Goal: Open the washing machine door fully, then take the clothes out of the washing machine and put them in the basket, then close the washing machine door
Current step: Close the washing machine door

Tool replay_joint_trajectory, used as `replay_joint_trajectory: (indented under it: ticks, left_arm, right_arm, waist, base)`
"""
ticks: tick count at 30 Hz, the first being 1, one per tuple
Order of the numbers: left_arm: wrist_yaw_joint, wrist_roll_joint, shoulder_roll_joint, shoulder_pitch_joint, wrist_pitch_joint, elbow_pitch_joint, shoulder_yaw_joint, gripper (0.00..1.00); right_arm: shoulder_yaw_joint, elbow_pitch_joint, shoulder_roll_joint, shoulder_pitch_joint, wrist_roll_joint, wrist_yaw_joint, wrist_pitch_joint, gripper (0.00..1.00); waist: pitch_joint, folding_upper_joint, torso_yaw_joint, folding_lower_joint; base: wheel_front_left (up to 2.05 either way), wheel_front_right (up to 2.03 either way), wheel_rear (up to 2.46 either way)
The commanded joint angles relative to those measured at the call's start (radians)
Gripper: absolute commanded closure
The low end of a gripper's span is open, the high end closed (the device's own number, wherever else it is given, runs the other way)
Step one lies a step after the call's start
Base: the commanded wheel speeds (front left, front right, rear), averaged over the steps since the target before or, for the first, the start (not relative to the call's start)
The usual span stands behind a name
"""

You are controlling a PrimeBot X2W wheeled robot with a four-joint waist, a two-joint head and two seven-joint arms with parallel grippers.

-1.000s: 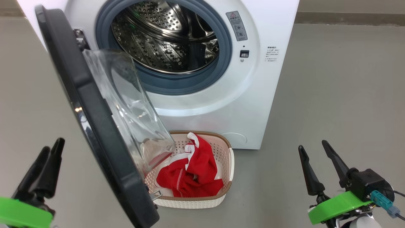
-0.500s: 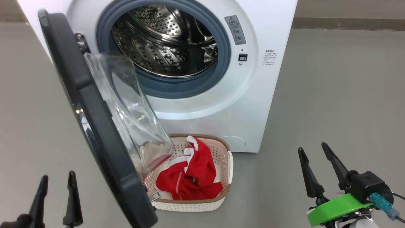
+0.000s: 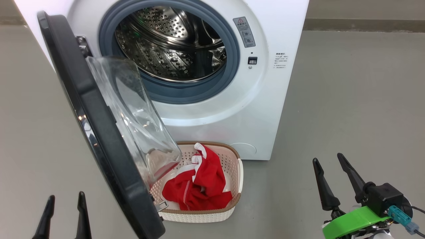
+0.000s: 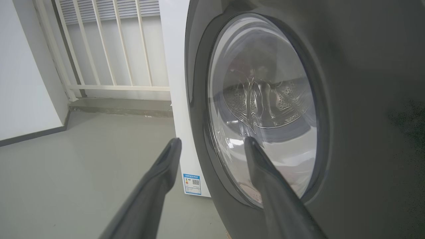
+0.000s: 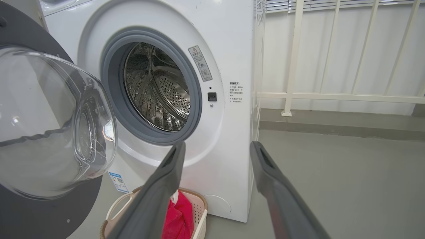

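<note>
The white washing machine (image 3: pixel 265 109) (image 5: pixel 229 126) stands ahead with its steel drum bare inside. Its black-rimmed door (image 3: pixel 89 113) (image 4: pixel 348 116) (image 5: pixel 20 212) hangs open to my left, its glass bowl (image 3: pixel 132 113) bulging over the basket. Red clothes (image 3: pixel 199 186) (image 5: pixel 179 215) lie in the cream basket (image 3: pixel 237 179) (image 5: pixel 114 207) on the floor at the machine's foot. My left gripper (image 3: pixel 65 200) (image 4: pixel 212 143) is open at the lower left, outside the door and pointing at its outer face. My right gripper (image 3: pixel 327 159) (image 5: pixel 215 147) is open and empty at the lower right.
Grey floor (image 3: pixel 358 109) spreads right of the machine and left of the door. A white railing (image 5: pixel 335 96) and a low kerb run behind the machine. A white wall (image 4: pixel 26 83) stands at the far left in the left wrist view.
My left gripper has dropped to the head view's bottom edge and turned so both fingers show spread apart. The right gripper has stayed in place. Door, basket and clothes have stayed put.
</note>
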Motion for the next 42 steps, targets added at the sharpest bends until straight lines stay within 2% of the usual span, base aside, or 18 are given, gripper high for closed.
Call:
replay_joint_trajectory:
  ticks: [1, 11, 31, 32, 33, 34, 38, 42]
  left_arm:
    - [0.002, 0.017, 0.007, -0.012, -0.012, -0.030, 0.035, 0.00]
    - [0.009, 0.017, -0.013, 0.005, -0.012, -0.022, 0.029, 0.00]
    - [0.032, 0.020, -0.017, 0.017, -0.012, -0.027, -0.012, 0.00]
    - [0.033, 0.021, -0.017, 0.018, -0.012, -0.027, -0.016, 0.24]
    - [0.035, 0.009, -0.017, 0.017, -0.012, -0.023, -0.018, 0.90]
    - [0.040, -0.017, -0.017, 0.012, -0.012, -0.021, -0.017, 1.00]
    - [0.048, -0.152, -0.017, -0.031, -0.012, -0.030, -0.010, 1.00]
    - [0.042, -0.353, -0.017, -0.101, 0.055, -0.054, 0.022, 1.00]
  right_arm:
    - [0.023, -0.028, -0.003, -0.018, 0.007, 0.006, -0.006, 0.00]
    - [0.024, -0.026, -0.001, -0.017, 0.007, 0.006, -0.006, 0.00]
    - [0.022, -0.024, -0.001, -0.011, 0.007, 0.006, -0.006, 0.00]
    - [0.022, -0.023, -0.001, -0.012, 0.007, 0.006, -0.006, 0.00]
    - [0.022, -0.023, -0.001, -0.012, 0.007, 0.006, -0.006, 0.00]
    - [0.021, -0.022, -0.001, -0.011, 0.007, 0.006, -0.006, 0.00]
    - [0.016, -0.021, -0.002, -0.009, 0.006, 0.006, -0.006, 0.00]
    - [0.017, -0.019, -0.002, -0.012, 0.005, 0.006, -0.006, 0.00]
  waist:
    - [0.000, 0.0000, 0.000, 0.0000]
    - [-0.008, 0.0000, -0.002, 0.0000]
    - [0.001, 0.0000, 0.003, 0.0000]
    - [0.002, 0.0000, 0.004, 0.0000]
    - [0.002, 0.0000, 0.005, 0.0000]
    - [0.003, 0.0000, 0.007, 0.0000]
    - [0.004, 0.0000, 0.016, 0.0000]
    - [0.006, 0.0000, 0.022, 0.0000]
  base:
    - [0.00, 0.00, 0.00]
    - [0.00, 0.00, 0.00]
    - [0.00, 0.00, 0.00]
    - [0.00, 0.00, 0.00]
    - [0.00, 0.00, 0.00]
    - [0.00, 0.00, 0.00]
    - [0.00, 0.00, 0.00]
    - [0.00, 0.00, 0.00]
